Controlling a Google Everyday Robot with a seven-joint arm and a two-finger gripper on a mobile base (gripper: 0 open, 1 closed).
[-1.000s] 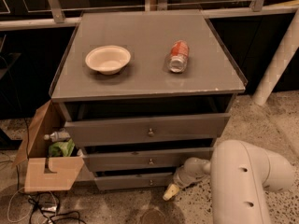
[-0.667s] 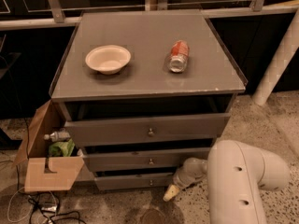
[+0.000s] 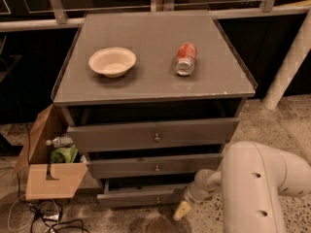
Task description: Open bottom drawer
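Observation:
The grey cabinet (image 3: 155,89) has three drawers, all standing slightly out. The bottom drawer (image 3: 141,196) is the lowest and slimmest, with a small round knob (image 3: 157,199); a dark gap shows above its front. My gripper (image 3: 181,210), on the end of the white arm (image 3: 257,188), is low at the drawer front's right end, just above the floor. Its pale yellowish tip points down and left. I cannot tell whether it touches the drawer front.
A white bowl (image 3: 112,61) and a red can (image 3: 185,58) lying on its side rest on the cabinet top. An open cardboard box (image 3: 48,166) with a bottle and green item stands left of the cabinet. Cables (image 3: 46,217) lie on the floor. A white post (image 3: 289,57) stands right.
The gripper tip has moved slightly nearer the camera at the drawer's right end. The bottom drawer front looks a little further out. The bowl and can have not moved.

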